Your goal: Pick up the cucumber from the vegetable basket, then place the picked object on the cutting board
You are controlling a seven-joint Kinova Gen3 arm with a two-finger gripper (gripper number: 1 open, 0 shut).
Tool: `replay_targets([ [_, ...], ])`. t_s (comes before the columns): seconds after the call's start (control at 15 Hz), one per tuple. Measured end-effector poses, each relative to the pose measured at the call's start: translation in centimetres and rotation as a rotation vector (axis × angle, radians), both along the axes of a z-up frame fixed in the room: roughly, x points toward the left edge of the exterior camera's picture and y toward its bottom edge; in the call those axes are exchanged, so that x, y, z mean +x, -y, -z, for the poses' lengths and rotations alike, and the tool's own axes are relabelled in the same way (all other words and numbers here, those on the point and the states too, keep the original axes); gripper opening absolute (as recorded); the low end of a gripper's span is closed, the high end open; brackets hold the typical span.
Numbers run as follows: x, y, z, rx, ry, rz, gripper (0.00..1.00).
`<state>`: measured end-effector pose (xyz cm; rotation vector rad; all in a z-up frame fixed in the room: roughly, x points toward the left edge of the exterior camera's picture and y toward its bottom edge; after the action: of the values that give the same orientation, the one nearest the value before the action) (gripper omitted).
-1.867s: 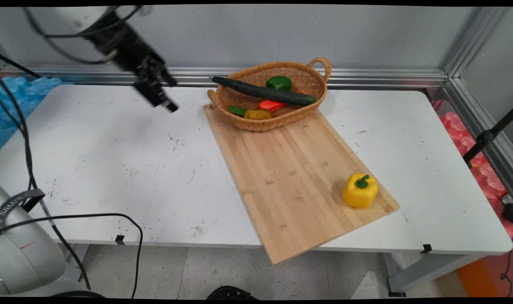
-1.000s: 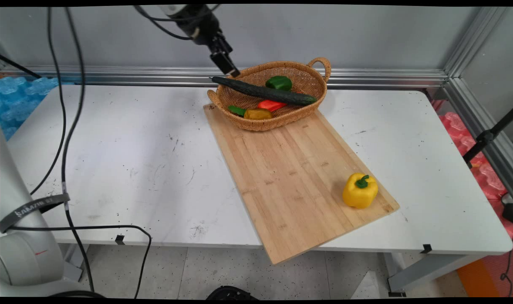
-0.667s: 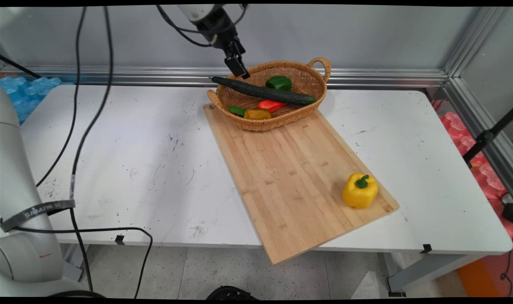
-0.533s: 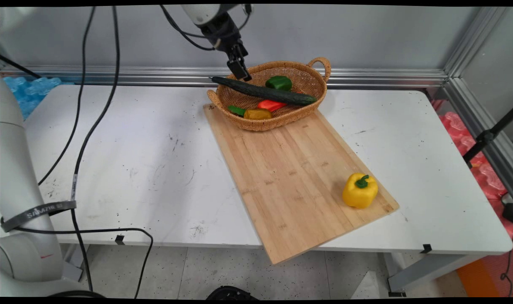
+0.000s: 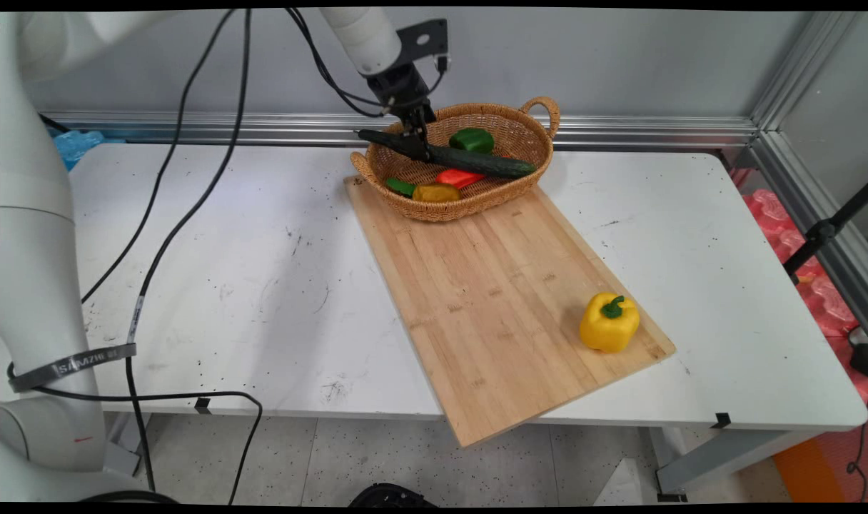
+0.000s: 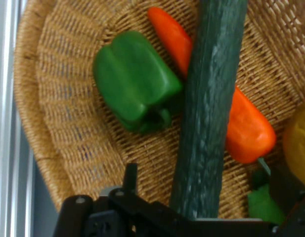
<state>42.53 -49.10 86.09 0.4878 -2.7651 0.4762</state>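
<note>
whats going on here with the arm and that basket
The white arm reaches over the wicker basket at the back of the table, its claw right at the long dark cucumber that lies across the basket. The claw is open and does not grip it yet. Under the cucumber sit a green pepper, a red pepper and a yellow one. Another yellow pepper stands alone on the wooden cutting board.

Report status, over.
Gripper down on the cucumber in the basket, fingers astride it. Green pepper and red pepper alongside. Yellow pepper on the board.
</note>
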Motion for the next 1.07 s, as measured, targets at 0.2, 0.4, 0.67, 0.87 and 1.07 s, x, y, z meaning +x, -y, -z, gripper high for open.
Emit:
replay_targets([
  [0.2, -0.8, 0.9, 1.6, 0.002, 0.02, 0.04, 1.0],
  [0.4, -1.1, 1.3, 2.4, 0.001, 0.034, 0.068, 0.0],
  [0.67, -1.2, 1.3, 2.8, -0.004, 0.053, 0.107, 0.0],
  [0.87, -1.1, 0.9, 2.6, -0.011, 0.064, 0.135, 0.0],
  [1.07, -1.2, 0.2, 1.6, -0.024, 0.069, 0.165, 0.0],
])
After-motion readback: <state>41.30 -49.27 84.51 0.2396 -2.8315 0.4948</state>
